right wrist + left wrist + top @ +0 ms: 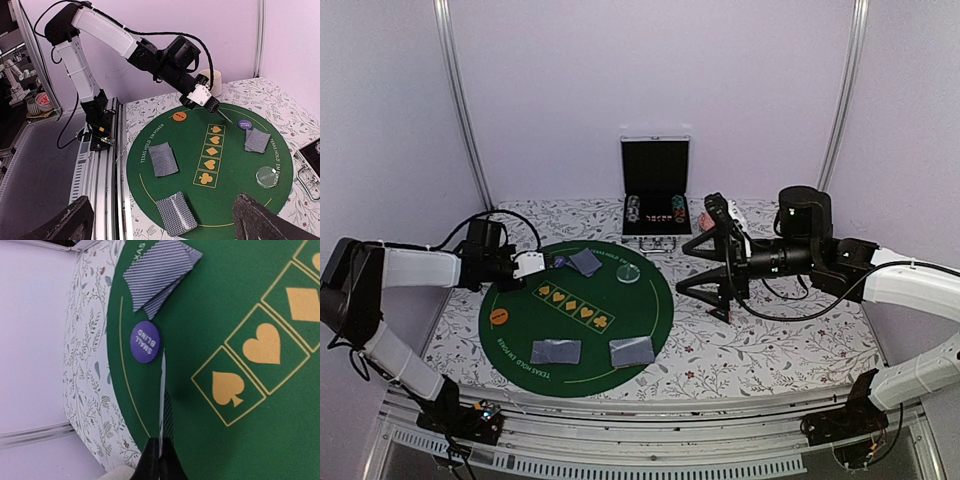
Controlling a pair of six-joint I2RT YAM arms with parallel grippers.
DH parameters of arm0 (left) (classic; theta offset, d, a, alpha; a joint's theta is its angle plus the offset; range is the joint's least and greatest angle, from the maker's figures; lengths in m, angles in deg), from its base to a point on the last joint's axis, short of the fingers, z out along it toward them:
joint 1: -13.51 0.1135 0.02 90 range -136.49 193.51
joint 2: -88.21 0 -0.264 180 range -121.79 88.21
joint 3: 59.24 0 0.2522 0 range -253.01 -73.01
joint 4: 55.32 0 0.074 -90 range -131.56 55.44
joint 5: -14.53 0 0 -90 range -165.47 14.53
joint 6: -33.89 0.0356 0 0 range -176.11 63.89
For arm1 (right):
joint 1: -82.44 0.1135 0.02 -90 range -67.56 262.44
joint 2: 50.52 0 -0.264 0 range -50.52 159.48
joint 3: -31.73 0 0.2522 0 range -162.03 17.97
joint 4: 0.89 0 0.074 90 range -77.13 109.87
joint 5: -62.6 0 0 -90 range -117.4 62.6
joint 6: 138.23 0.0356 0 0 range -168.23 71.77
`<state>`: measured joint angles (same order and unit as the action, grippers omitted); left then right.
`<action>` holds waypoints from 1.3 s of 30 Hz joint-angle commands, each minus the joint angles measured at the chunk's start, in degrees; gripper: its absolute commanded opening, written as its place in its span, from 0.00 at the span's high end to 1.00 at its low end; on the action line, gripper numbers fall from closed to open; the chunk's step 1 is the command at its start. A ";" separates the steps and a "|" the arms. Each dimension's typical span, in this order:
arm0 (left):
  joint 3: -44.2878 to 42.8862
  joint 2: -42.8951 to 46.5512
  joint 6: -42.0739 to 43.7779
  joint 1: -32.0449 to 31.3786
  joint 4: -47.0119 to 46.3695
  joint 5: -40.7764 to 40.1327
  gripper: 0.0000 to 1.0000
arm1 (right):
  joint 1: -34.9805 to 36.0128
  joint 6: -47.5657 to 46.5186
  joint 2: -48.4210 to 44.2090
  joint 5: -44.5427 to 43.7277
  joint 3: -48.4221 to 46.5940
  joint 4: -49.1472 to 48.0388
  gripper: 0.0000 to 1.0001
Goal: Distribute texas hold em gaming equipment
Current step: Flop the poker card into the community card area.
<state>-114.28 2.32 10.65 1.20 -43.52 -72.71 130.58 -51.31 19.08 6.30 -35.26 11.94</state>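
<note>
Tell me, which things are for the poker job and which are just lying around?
For the job:
far card pile, near-left card pile, near-right card pile, single card pinched in the left gripper, purple small-blind disc, orange disc, clear dealer disc, green mat, open case at the back.

Just lying around:
white mug.

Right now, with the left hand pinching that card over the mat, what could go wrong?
1. The left hand grips the card only by one end, edge-on; it may slip or twist out.
2. The card hangs close to the Small Blind disc and the card pair; released here, it could land on either.
</note>
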 commanded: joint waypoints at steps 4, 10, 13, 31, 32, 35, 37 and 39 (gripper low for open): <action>5.13 -1.70 9.81 0.91 2.56 6.18 0.95 | -0.75 -1.49 0.15 1.92 0.30 0.31 0.01; 4.59 -3.70 11.84 1.12 4.67 5.37 0.93 | -0.97 -1.76 0.71 2.69 0.01 0.64 0.01; 3.99 -5.40 12.94 1.05 5.99 4.94 0.93 | -1.08 -1.78 0.64 2.76 0.08 0.73 0.01; 0.33 -11.58 18.94 5.33 3.51 1.87 0.90 | -2.13 -2.38 2.78 2.86 -1.22 1.36 0.01; 0.31 -11.58 19.01 5.33 3.80 2.49 0.88 | -2.22 -2.38 2.93 2.87 -1.31 1.40 0.01; 0.96 -11.32 19.55 5.40 3.57 3.10 0.84 | -2.32 -2.38 3.23 3.00 -1.39 1.45 0.01; 1.08 -11.48 19.73 5.46 3.24 2.67 0.81 | -2.31 -2.30 3.34 3.12 -1.50 1.45 0.01; 0.65 -11.57 19.57 5.53 4.01 2.21 0.75 | -2.27 -2.25 3.30 3.29 -1.58 1.52 0.01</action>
<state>-113.82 -7.45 29.53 5.57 -43.32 -69.72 128.72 -53.23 21.94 8.48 -35.24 12.90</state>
